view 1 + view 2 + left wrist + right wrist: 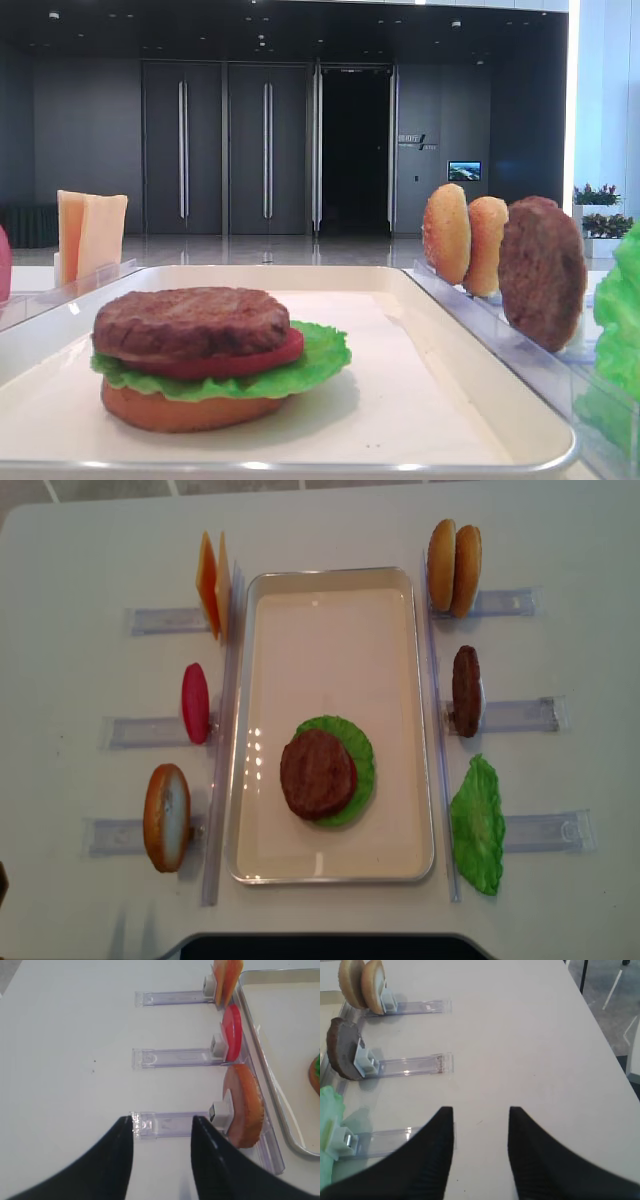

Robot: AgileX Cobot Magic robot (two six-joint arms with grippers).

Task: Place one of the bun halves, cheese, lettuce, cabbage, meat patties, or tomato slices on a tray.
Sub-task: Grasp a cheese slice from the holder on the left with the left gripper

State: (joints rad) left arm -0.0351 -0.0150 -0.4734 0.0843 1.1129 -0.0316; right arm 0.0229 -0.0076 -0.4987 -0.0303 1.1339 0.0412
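Burger stack on tray (412,720) ends at patty (318,773); left claw (162,1130) part open, empty, over desk (65,1060); cheese (211,597) well ahead looks next; needs reach fwd.

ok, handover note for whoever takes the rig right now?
Left gripper: open, empty, over the table by the bun rail.
Right gripper: open, empty, by the lettuce rail.
Tray: stack so far is bun half, lettuce, tomato, patty.
In rails: cheese, tomato slice, bun on the left; two buns, patty, lettuce on the right.
Left: cheese probably next, then a top bun.
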